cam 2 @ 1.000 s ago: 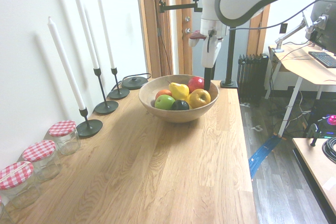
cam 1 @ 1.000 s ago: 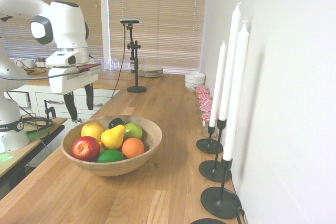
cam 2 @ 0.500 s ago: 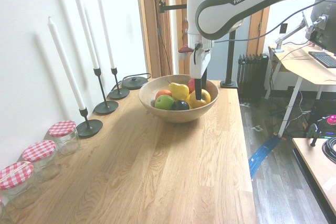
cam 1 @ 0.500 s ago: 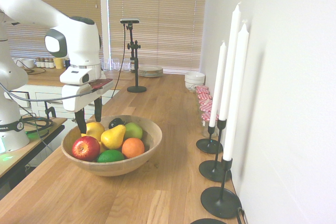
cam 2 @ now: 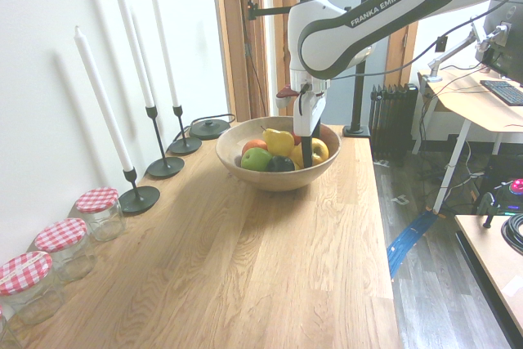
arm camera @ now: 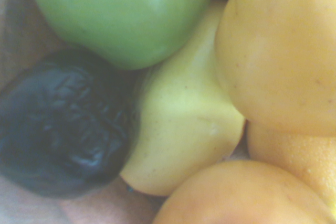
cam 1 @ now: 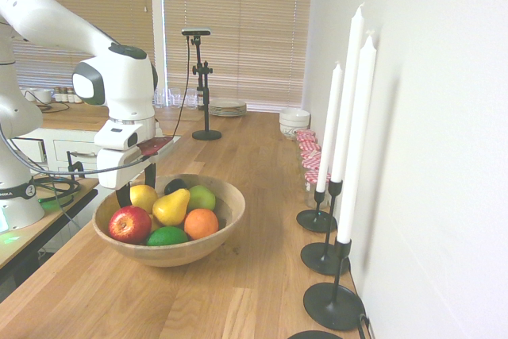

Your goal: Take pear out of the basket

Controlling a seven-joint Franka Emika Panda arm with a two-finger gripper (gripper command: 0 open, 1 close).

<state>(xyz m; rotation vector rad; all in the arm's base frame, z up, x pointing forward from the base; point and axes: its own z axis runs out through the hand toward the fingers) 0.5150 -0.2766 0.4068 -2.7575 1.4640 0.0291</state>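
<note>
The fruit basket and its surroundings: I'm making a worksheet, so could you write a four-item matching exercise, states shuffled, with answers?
1. Basket
2. Candles
3. Jars
4. Gripper

A. Under red-and-white checked lids
B. Open, down at the fruit
C. Holding several fruits
D. Upright in black holders

Pairs: 1-C, 2-D, 3-A, 4-B

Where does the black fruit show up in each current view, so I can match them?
First exterior view: black fruit at the far side of the bowl, just left of the green apple.
Second exterior view: black fruit at the near side of the bowl, just right of the green apple.
Wrist view: black fruit large and blurry, beside the green apple.
Shared landmark: the green apple.
</note>
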